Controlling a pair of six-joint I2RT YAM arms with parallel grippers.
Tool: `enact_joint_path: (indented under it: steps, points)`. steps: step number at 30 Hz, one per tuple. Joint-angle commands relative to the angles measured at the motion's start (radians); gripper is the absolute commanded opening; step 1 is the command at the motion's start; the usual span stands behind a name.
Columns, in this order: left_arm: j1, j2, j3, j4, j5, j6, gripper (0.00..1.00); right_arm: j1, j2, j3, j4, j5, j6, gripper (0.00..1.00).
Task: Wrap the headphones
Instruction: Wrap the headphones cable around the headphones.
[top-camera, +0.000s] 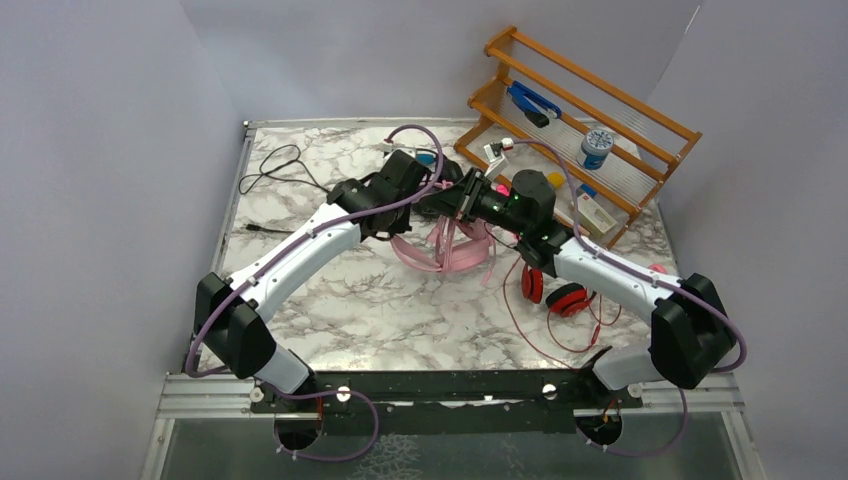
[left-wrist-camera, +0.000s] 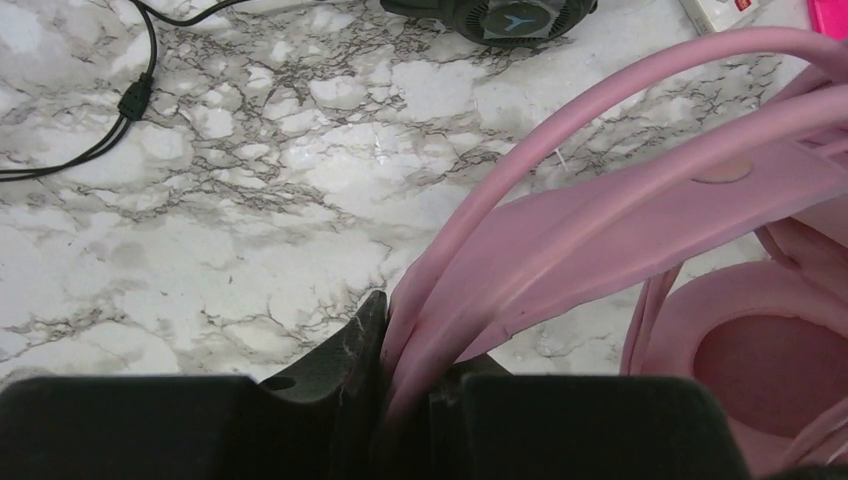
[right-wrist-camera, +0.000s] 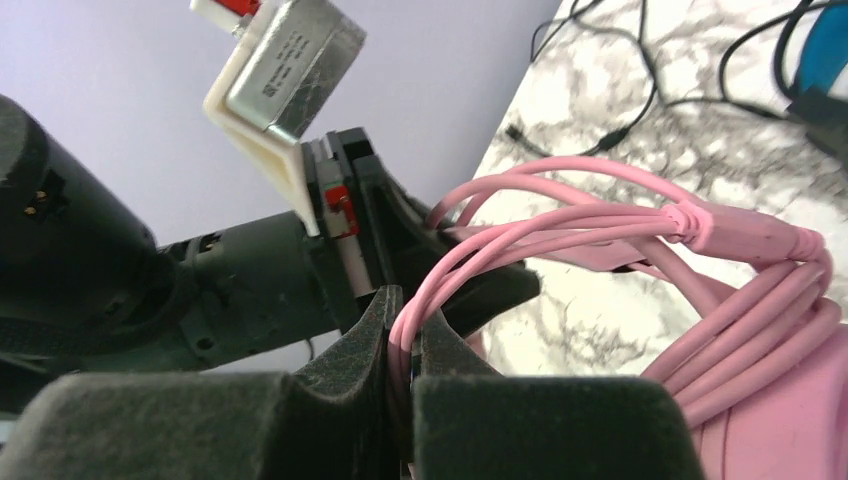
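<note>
Both arms are working the pink set's cable at mid-table.

Nearest, the red headphones (top-camera: 565, 298) are lying unwrapped beside the right arm. Further in, the pink headphones (top-camera: 445, 255) are being held between the arms: the left gripper (left-wrist-camera: 405, 335) is clamping the headband (left-wrist-camera: 620, 220), and the right gripper (right-wrist-camera: 405, 335) is pinching a loop of pink cable (right-wrist-camera: 560, 215). That loop likely needs tension while being laid beside the gathered turns. Farthest, the black headset (left-wrist-camera: 505, 15) is waiting.

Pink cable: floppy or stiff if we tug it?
Likely floppy: the pink cable curves in loose loops out of the right gripper. Probably light: thin enough for nearly shut jaws. Smooth sheath, so it may slip under a tug.
</note>
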Motion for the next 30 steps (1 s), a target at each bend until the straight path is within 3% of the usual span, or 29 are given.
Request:
enact_joint_path:
  steps: [1,5,17,26,30]
  points:
    - [-0.006,-0.010,0.072,0.016,0.074,-0.076,0.00,0.035,-0.025,-0.039,0.146,0.198,-0.080,0.00]
    - [-0.009,-0.011,0.092,0.016,0.117,-0.088,0.00,0.075,-0.027,-0.068,0.166,0.310,-0.198,0.00]
    - [-0.009,-0.042,0.115,-0.014,0.149,-0.070,0.00,0.086,-0.026,-0.099,0.084,0.278,-0.705,0.00]
    - [0.010,-0.083,0.102,-0.007,0.108,-0.102,0.00,0.087,-0.052,-0.031,-0.164,0.280,-0.813,0.03]
    - [0.035,-0.096,0.083,0.033,0.201,-0.110,0.00,0.093,-0.046,-0.073,-0.106,0.260,-0.911,0.05]
